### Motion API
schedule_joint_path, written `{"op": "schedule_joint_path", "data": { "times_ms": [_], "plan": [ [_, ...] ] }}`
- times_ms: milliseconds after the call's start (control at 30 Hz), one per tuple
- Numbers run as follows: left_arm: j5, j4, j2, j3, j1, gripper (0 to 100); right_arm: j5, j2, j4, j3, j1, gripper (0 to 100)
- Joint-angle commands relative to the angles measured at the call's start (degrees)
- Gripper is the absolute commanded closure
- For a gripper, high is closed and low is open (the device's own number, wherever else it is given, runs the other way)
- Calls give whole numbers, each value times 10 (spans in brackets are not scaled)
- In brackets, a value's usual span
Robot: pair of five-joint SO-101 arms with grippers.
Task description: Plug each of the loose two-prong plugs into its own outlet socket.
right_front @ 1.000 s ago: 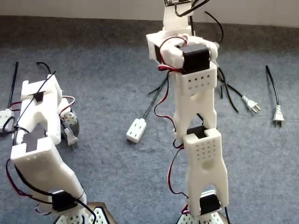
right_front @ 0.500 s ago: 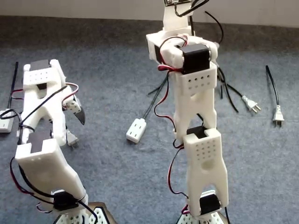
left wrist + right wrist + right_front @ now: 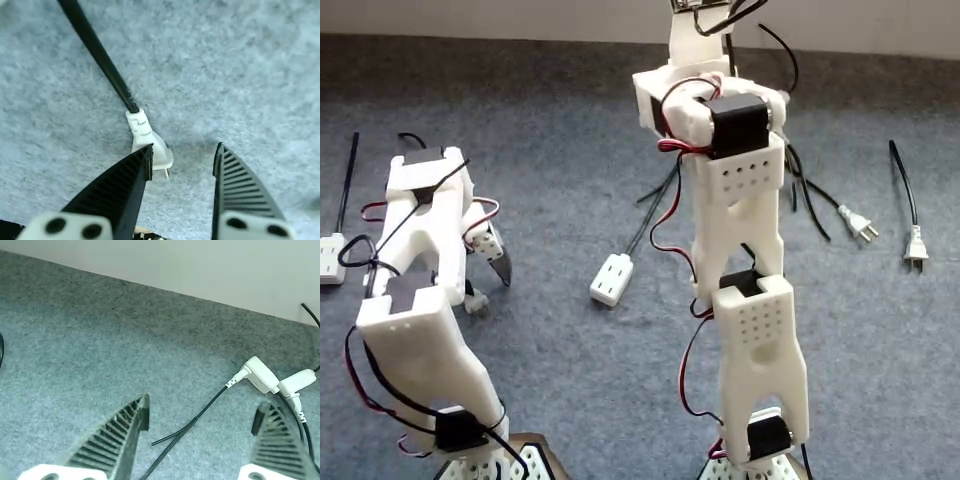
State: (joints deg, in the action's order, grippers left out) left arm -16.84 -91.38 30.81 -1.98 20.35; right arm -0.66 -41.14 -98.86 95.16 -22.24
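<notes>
My left gripper (image 3: pixel 182 156) hangs open just above the grey carpet. A white two-prong plug (image 3: pixel 151 148) on a black cable lies by the tip of one black finger (image 3: pixel 131 176), with its prongs in the gap between the fingers. From above, the left gripper (image 3: pixel 490 282) stands at the left, over that plug (image 3: pixel 475 301). My right gripper (image 3: pixel 201 414) is open over the carpet near the wall. Beyond it lie a white socket block (image 3: pixel 259 374) and a white plug (image 3: pixel 296 382), touching each other. A white outlet socket (image 3: pixel 612 279) lies mid-table.
Another white socket (image 3: pixel 331 257) sits at the left edge. Two loose plugs (image 3: pixel 863 228) (image 3: pixel 915 249) with black cables lie at the right. Black cables trail around the right arm (image 3: pixel 735 190), which stretches toward the far wall (image 3: pixel 200 265).
The left arm has shifted slightly to the right and its gripper has stayed down over the white plug. The right arm has stayed still.
</notes>
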Motion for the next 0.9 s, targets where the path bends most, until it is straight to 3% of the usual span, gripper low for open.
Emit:
{"op": "schedule_joint_path", "data": {
  "times_ms": [0, 633, 867],
  "plan": [
    [19, -19, 9, 11, 34, 786, -6, 8, -15, 44, -4, 674],
    [27, -9, 11, 53, 60, 793, -6, 8, -15, 44, -4, 674],
    [27, -10, 11, 64, 74, 981, -6, 8, -15, 44, -4, 674]
  ]
}}
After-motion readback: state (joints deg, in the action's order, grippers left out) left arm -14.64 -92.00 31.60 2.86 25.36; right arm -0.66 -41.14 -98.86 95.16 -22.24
